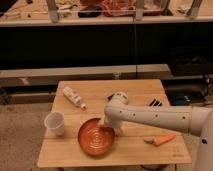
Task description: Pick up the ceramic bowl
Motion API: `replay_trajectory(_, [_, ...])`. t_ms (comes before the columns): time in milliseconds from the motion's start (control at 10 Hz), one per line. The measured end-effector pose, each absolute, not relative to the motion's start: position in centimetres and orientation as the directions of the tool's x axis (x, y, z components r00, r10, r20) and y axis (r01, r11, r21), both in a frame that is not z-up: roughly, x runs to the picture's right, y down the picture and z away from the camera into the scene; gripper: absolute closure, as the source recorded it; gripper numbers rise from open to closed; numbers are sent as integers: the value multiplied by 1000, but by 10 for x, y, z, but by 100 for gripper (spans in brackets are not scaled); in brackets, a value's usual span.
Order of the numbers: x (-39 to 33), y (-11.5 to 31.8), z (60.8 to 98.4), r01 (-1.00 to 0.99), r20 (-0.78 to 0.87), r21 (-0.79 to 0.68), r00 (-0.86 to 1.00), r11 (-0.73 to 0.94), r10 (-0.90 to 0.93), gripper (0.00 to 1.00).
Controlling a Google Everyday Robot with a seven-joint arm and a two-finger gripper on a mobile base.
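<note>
The ceramic bowl [96, 138] is wide, shallow, orange-brown and glossy, with pale rings inside. It sits on the wooden table [135, 152] near the front, left of centre. My white arm reaches in from the right, and the gripper [106, 124] is down at the bowl's far right rim. The arm's wrist hides the fingers.
A small white cup [54, 123] stands left of the bowl. A white bottle [73, 97] lies at the back left. An orange carrot-like item [160, 140] lies at the front right. A dark object [155, 103] sits at the table's right edge. Shelving runs behind the table.
</note>
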State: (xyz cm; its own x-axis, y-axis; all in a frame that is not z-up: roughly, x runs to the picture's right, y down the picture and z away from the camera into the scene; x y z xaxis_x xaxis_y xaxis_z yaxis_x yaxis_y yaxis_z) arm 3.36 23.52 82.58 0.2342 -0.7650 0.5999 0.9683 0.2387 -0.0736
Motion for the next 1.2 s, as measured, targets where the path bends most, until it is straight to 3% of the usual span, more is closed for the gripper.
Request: replay_trajectory(1200, [30,240,828,972,626,-60,213,226,-750,20])
